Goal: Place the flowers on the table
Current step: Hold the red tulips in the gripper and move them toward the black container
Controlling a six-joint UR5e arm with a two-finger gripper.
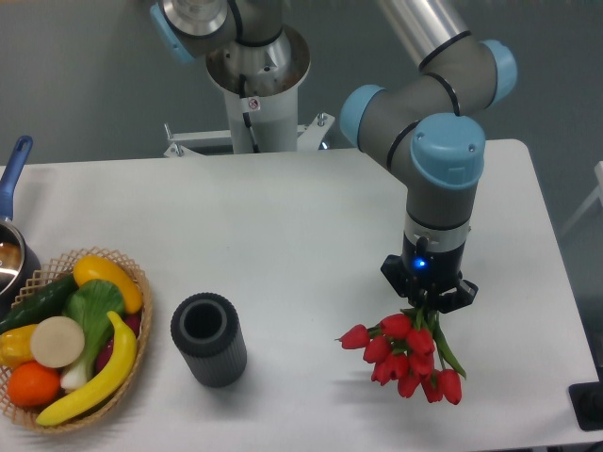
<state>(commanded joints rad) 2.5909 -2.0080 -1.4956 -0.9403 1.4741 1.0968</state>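
Note:
The flowers (405,358) are a bunch of red tulip buds with green stems. They hang bud-down from my gripper (429,303), just above or touching the white table (301,226) at its front right. The gripper points straight down and is shut on the stems. Its fingertips are mostly hidden by the stems and the gripper body. I cannot tell if the lowest buds rest on the tabletop.
A dark grey ribbed cylinder vase (208,339) stands upright at the front, left of the flowers. A wicker basket (132,377) of fruit and vegetables sits at the front left. A pot with a blue handle (13,169) is at the left edge. The arm's base (254,85) stands behind the table.

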